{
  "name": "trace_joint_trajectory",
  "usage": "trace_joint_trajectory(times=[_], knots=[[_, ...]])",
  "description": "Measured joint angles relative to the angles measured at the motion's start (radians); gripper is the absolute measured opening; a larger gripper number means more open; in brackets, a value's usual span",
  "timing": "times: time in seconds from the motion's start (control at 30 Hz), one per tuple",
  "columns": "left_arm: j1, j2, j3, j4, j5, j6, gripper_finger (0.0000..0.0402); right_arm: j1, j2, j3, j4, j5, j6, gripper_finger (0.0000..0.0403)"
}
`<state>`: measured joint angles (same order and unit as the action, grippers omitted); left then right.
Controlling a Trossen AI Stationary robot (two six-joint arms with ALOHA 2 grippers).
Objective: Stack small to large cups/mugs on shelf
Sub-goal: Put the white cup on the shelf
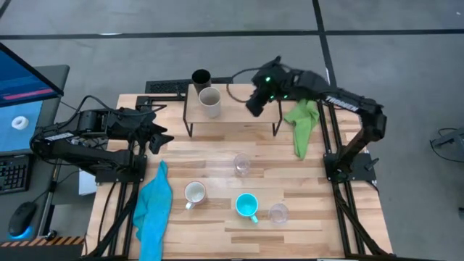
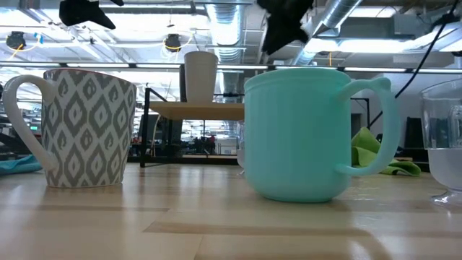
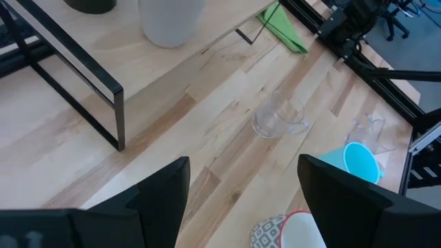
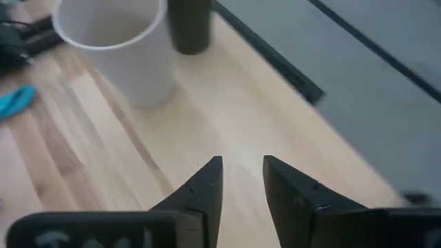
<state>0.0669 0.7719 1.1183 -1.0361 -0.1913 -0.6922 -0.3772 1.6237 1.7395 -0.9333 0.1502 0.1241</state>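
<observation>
The right hand [image 4: 242,180] hangs over the shelf [image 1: 239,109], fingers a little apart, holding nothing. The beige cup [image 1: 210,101] and black tumbler [image 1: 201,77] stand on the shelf nearby. The left hand [image 1: 161,135] waits partly open, over the counter's [image 1: 217,221] edge.

One black tumbler [image 1: 201,76], one beige cup [image 1: 210,102], one white mug [image 1: 194,193], one cyan mug [image 1: 247,206], two clear glasses [image 1: 241,164], two cloths [image 1: 154,210]

shelf: low light-wood board on thin black metal legs [image 1: 239,107] is set at the table's far edge | on it, left end: beige-grey cup [image 1: 209,101], black tumbler [image 1: 201,77] behind | before it: clear glass [image 1: 241,164]; patterned white handled mug [image 1: 194,193], cyan handled mug [image 1: 247,206], second clear glass [image 1: 278,213] further forward
</observation>
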Motion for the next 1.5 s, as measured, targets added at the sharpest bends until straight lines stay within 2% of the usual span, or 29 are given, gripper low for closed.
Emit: trace_joint_trajectory(times=[0.13, 0.33, 0.47, 0.7, 0.9, 1.5], knots=[[0.000, 0.000, 0.000, 0.000, 0.000, -0.007, 0.0261, 0.030, 0.052, -0.098, 0.198, -0.018, -0.019, 0.0118], [0.000, 0.000, 0.000, 0.000, 0.000, -0.028, 0.0261, 0.034, 0.162, -0.100, 0.368, -0.020, -0.019, 0.0116], [0.000, 0.000, 0.000, -0.001, 0.000, -0.044, 0.0261, 0.029, 0.212, -0.101, 0.420, -0.030, -0.019, 0.0116], [0.000, 0.000, 0.000, -0.002, -0.006, -0.053, 0.0261, 0.032, 0.248, -0.101, 0.481, -0.101, -0.019, 0.0116], [0.000, 0.000, 0.000, -0.002, -0.008, -0.052, 0.0261, 0.035, 0.247, -0.101, 0.541, -0.101, -0.018, 0.0116], [0.000, 0.000, 0.000, -0.002, -0.026, -0.089, 0.0261, 0.035, 0.297, -0.102, 0.567, -0.102, 0.007, 0.0117]])
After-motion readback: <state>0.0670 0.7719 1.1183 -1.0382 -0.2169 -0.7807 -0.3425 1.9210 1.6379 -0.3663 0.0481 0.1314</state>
